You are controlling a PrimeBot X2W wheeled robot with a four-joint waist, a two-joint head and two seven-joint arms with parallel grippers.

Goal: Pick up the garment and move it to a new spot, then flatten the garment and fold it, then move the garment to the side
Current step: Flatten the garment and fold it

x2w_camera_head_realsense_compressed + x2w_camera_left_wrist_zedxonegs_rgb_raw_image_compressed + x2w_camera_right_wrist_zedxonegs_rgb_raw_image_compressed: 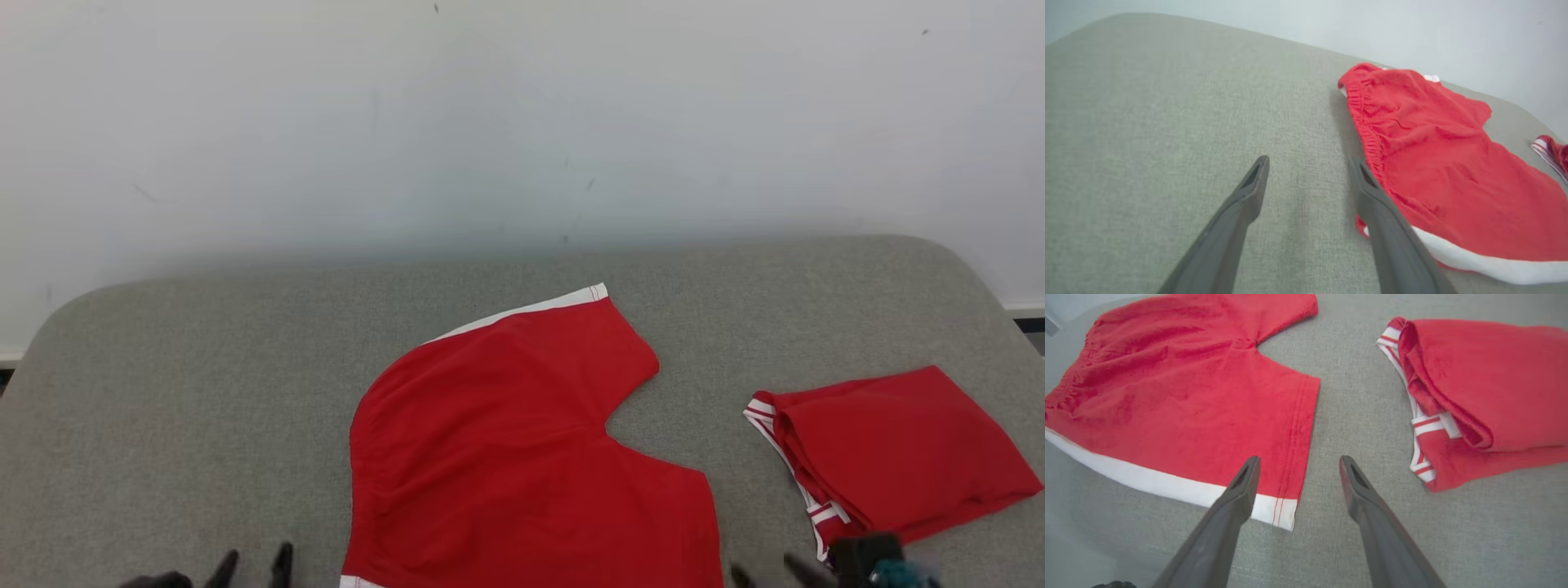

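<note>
The red shorts (522, 441) are lying spread flat at the head view's lower centre, apparently ready for folding. The left gripper (1310, 167) and right gripper (1297, 463) are hovering at their near corners, fingers apart, holding nothing.

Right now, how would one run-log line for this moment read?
shorts: spread on table, not folded | folded garment: right of shorts | left fingers: open, empty | right fingers: open, empty

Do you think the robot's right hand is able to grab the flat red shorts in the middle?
Probably yes. The right gripper is open beside the hem corner of the flat shorts, with nothing between them; the folded garment lies apart.
</note>
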